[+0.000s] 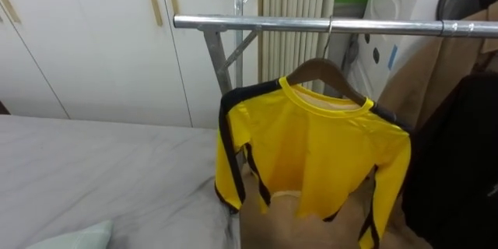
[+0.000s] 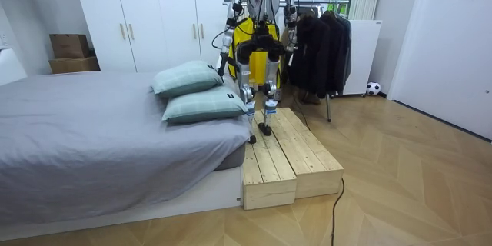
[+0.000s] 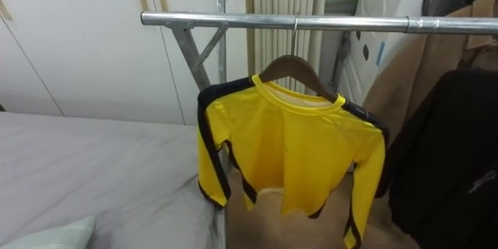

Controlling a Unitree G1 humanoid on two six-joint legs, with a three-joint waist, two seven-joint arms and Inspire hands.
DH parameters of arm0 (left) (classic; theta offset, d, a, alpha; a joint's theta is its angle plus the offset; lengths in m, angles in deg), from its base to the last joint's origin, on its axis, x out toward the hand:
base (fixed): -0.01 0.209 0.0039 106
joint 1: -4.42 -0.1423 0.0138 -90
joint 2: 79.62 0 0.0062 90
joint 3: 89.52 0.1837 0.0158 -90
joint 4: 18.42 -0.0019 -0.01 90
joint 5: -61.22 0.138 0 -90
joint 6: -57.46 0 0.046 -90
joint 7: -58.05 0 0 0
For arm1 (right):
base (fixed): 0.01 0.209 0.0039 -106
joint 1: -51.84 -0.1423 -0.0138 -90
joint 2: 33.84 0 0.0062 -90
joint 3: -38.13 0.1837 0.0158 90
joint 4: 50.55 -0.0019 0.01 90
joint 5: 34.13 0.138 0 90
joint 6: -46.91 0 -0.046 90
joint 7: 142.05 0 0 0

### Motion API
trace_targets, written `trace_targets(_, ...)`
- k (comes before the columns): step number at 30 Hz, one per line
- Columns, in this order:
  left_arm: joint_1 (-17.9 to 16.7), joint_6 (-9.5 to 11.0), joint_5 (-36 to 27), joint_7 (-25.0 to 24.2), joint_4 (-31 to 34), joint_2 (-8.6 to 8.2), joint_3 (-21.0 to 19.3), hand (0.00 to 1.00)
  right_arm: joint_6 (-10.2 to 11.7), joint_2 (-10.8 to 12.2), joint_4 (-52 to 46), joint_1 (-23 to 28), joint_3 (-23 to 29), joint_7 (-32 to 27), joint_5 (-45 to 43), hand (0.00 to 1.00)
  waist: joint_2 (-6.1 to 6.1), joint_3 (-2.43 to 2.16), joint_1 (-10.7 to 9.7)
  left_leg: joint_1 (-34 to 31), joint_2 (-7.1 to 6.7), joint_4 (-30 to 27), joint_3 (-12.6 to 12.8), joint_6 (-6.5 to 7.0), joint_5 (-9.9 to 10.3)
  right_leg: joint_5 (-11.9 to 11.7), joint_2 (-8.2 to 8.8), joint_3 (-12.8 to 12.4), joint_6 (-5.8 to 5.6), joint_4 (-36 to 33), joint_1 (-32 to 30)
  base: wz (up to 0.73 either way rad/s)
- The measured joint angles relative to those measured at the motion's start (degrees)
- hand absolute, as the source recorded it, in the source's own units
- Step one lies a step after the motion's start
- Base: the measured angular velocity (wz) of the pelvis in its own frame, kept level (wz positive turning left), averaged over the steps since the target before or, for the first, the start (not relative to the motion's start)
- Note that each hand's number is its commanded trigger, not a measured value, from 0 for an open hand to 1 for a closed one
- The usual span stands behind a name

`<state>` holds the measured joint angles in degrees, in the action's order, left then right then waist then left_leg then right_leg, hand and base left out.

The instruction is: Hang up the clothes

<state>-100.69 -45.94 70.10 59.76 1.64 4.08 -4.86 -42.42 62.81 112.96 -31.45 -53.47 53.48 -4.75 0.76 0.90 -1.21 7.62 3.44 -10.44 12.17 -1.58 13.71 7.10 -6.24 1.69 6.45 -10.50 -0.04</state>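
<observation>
Grey bed [image 1: 93,163] beside yellow shirt [image 1: 311,156] hanging on rail [image 1: 311,24]; cannot tell left hand [image 2: 224,63] or right hand [image 2: 291,46] posture.

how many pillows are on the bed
2. Both lie at the end of the grey bed beside the robot: the rear pillow farther from the room camera, the front pillow just before it. None seems hidden.

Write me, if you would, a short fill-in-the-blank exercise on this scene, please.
The shirt on the rail is mostly ___.
It hangs from a ___ hanger.
The bed lies to the shirt's ___.
Missing words: yellow; wooden; left.
</observation>
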Motion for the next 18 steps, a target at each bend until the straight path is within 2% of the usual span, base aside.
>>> trace_targets(4,0.00,-0.13,0.21,0.01,0.01,-0.02,0.11,0.00,0.00,-0.01,-0.16,-0.31,-1.75,-0.48,1.43,0.00,0.01,0.00,0.00,0.01,0.01,0.05,0.07,0.00,0.00,0.00,0.00,0.07,0.00,0.07,0.00,0.00)
trace_targets(18,0.00,-0.17,0.76,-0.21,0.08,-0.11,0.11,0.00,0.05,0.09,-0.41,-0.25,-1.87,-0.45,1.73,0.00,0.39,-0.01,0.03,0.04,0.03,0.02,-0.01,0.00,0.01,0.02,0.00,0.12,-0.02,0.11,0.12,0.00)
